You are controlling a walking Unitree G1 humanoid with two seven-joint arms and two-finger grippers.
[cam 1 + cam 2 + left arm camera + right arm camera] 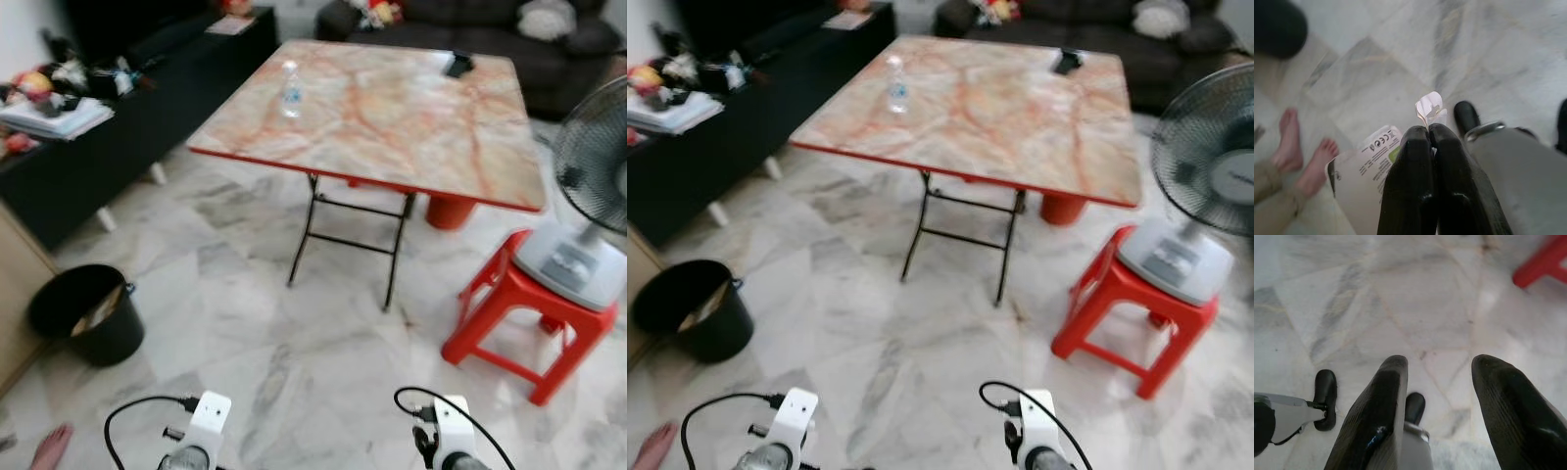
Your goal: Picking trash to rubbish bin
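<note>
Trash, a printed paper wrapper (1371, 161), is pinched between the closed fingers of the left end effector (1429, 134), hung low over the floor; the right end effector (1440, 377) is held wide open and empty. Carrying is judged the step in hand, and the next move calls for the wrapper to be brought over the black bin (86, 313), ahead and to the left of the left end effector.

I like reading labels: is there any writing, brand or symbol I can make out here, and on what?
"CE": a mark on the white card packaging that the left gripper pinches in its shut jaws.
Small print lines beside it: too blurred to read.
Water bottle label on the table: too small to read.
</note>
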